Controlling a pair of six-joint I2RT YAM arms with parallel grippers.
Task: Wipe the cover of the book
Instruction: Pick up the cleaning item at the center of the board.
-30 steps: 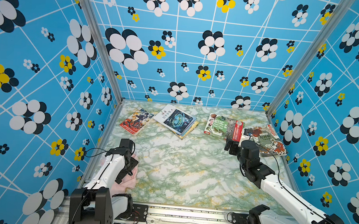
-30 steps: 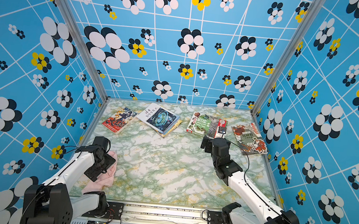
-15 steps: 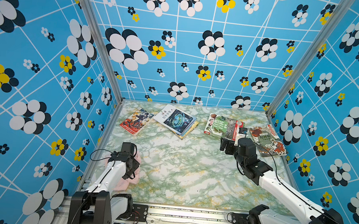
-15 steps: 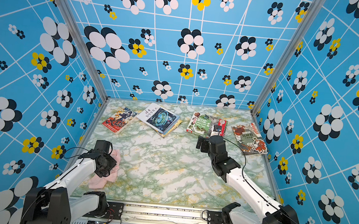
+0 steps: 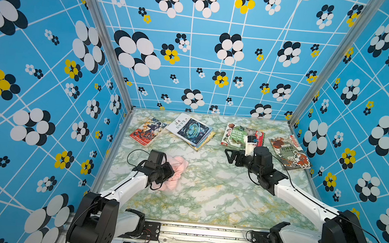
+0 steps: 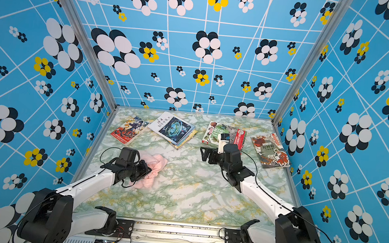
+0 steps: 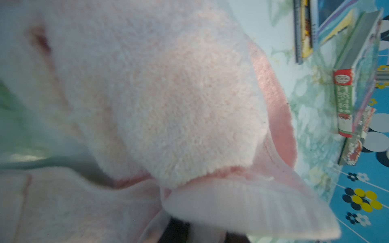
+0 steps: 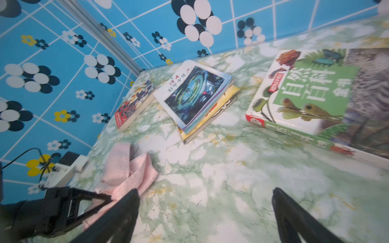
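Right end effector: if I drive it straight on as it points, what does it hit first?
Likely the near corner of the magazine stack; the open right end effector aims there over bare table, but its height is unclear.

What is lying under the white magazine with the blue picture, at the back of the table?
Under the white magazine lie more thin booklets, stacked; bluish and yellow edges stick out. Their covers are hidden, so their number cannot be told.

Bright even light casts soft shadows, top views bow at the edges, and the pink cloth [image 7: 168,94] is blurred.
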